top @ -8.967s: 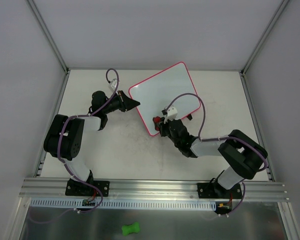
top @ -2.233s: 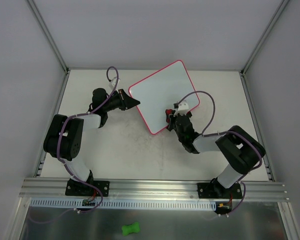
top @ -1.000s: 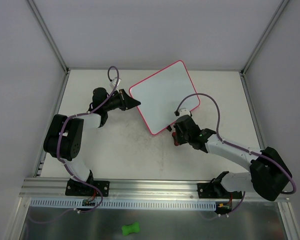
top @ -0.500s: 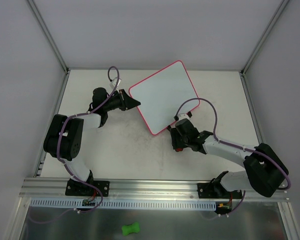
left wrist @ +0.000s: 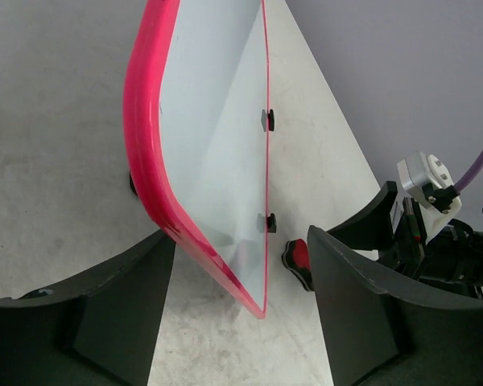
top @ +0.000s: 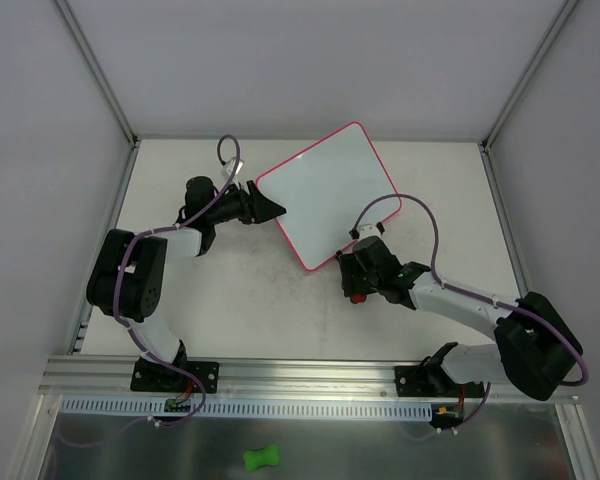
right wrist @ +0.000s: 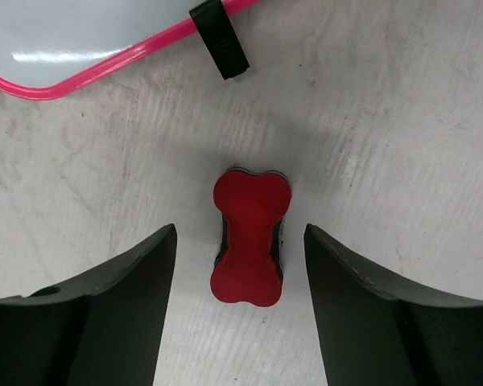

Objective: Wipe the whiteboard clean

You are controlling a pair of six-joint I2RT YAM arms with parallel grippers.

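Red bone-shaped eraser [right wrist: 249, 245]: long axis runs along the fingers.
Right gripper [right wrist: 239, 235]: jaws apart, straddling it untouched; nearest arm.
White pink-framed whiteboard [top: 330, 195]: just beyond eraser; left gripper [left wrist: 240, 237] spread round its corner.

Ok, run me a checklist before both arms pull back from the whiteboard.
1. The whiteboard is clean: ok, no marks visible.
2. The left hand is open: ok, straddling the board's corner.
3. The left hand clears the frame: cannot tell.
4. The right hand is open: ok.
5. The eraser is free: ok, lying on the table between the open jaws, touching neither.
6. The eraser is off the board: ok.
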